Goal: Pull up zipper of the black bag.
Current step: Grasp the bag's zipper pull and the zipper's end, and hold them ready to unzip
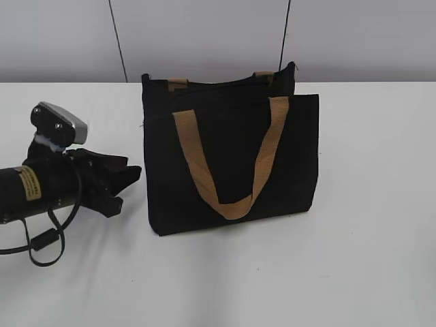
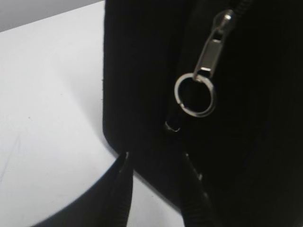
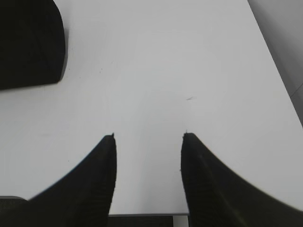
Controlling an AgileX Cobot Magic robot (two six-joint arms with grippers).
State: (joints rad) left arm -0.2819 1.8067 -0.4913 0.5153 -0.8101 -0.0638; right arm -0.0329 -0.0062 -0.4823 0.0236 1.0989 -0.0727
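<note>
The black bag (image 1: 231, 160) stands upright on the white table (image 1: 368, 225), boxy and rectangular, with one tan webbing handle (image 1: 231, 157) drooping in a loop down its front face and the ends of a second handle (image 1: 178, 83) showing at its rear edge. Its top edges sit close together, and nothing inside it can be seen.

In the left wrist view the zipper (image 2: 215, 45) runs down the bag's side panel, ending in a silvery metal pull tab (image 2: 208, 56) that hangs slanted, with a round split ring (image 2: 194, 94) dangling from its lower end. The tab and ring lie just above and slightly to the right of the gap between the left gripper's (image 2: 158, 163) fingers.

Those fingers (image 2: 124, 189) are spread apart, holding nothing, their tips right at the bag's lower corner; whether they touch the fabric cannot be told. In the exterior view this gripper (image 1: 133, 174) sits just beside the bag's left edge.

The right gripper (image 3: 147, 137) has its fingers (image 3: 106, 165) spread wide over bare table, empty, with a corner of the bag well apart at the upper left.
</note>
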